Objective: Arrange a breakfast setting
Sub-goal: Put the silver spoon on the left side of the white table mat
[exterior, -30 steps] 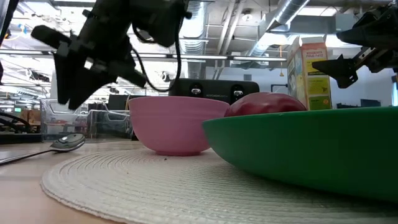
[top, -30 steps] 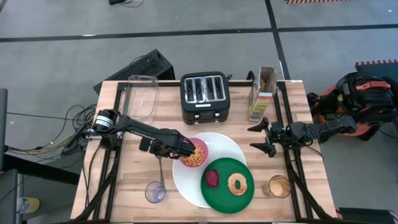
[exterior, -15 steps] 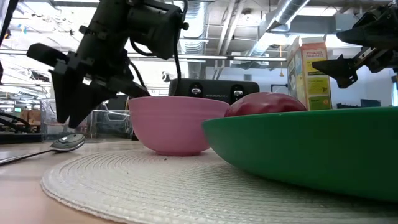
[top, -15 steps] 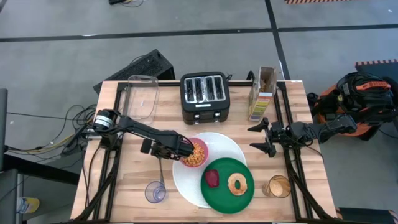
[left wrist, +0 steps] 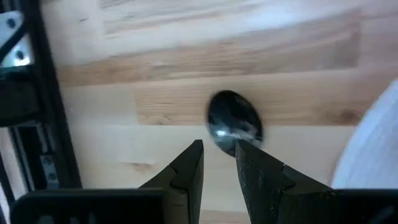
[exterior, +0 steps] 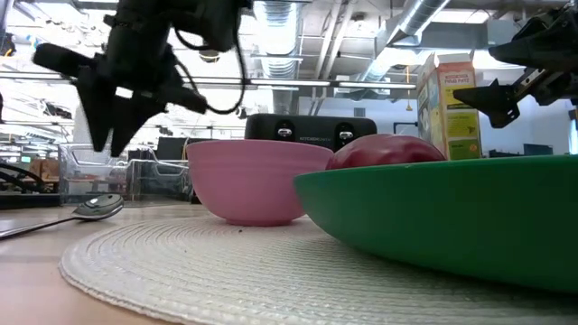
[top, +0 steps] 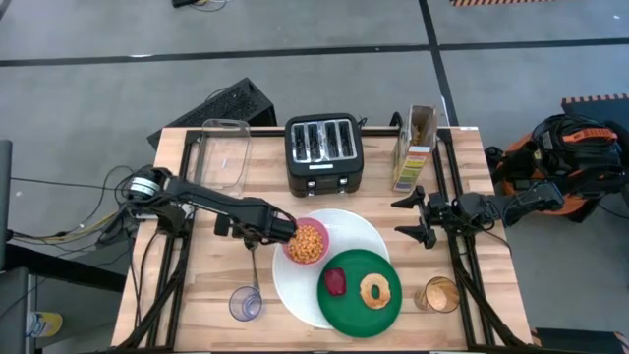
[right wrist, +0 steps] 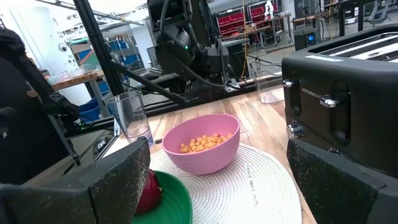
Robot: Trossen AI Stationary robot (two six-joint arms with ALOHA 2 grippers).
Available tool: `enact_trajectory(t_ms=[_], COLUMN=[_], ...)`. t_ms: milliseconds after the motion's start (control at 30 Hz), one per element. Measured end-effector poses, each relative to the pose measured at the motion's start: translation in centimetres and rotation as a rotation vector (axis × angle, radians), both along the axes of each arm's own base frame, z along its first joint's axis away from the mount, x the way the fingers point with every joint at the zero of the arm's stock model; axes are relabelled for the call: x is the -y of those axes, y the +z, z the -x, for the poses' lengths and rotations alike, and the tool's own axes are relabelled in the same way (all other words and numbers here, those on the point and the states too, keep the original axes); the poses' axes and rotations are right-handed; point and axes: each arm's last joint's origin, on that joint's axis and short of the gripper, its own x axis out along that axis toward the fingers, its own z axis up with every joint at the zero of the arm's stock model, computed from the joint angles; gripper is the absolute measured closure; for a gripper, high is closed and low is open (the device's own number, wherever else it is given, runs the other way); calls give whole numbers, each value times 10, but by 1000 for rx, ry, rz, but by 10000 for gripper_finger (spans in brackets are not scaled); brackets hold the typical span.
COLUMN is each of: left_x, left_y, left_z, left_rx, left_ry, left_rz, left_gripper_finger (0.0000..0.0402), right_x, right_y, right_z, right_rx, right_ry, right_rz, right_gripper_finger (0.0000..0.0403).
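The pink bowl (top: 307,242) holds cereal and stands on the large white round placemat (top: 366,232). The dark-green plate (top: 360,305) overlaps the white placemat and carries the red food piece (top: 335,282) and the bagel ring (top: 374,291). The metal spoon (top: 256,273) lies on the wood left of the white placemat; its bowl shows in the left wrist view (left wrist: 233,121). My left gripper (top: 278,232) hangs above the spoon's bowl (exterior: 97,207), its fingers (left wrist: 219,149) a narrow gap apart, touching nothing. My right gripper (top: 418,218) waits open at the right.
An empty clear tumbler (top: 245,304) stands near the front edge, and a tumbler of orange drink (top: 438,294) at the front right. The black toaster (top: 323,152), a cereal box (top: 417,147) and a clear container (top: 226,155) stand along the far side.
My left gripper has drawn back from the pink bowl a little toward the table's left edge. It dipped toward the spoon and has since risen again. The spoon and bowl have stayed where they were.
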Motion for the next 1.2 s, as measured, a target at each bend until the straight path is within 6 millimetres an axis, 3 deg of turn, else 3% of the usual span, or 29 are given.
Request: enact_trajectory(t_ms=[233,433,700,1200], left_x=[-3,0,3,4], left_y=[-10,-13,-38,-51], left_z=[41,66,69,69], left_rx=[137,218,264,330], left_ry=[121,203,226,227], left_rz=[56,71,171,215], left_gripper_finger=[319,319,319,319], right_x=[0,0,0,0], right_y=[0,0,0,0], right_z=[0,0,0,0], right_rx=[1,1,0,0], right_ry=[0,0,1,0], right_rz=[0,0,0,0], right_gripper_finger=[5,5,5,5])
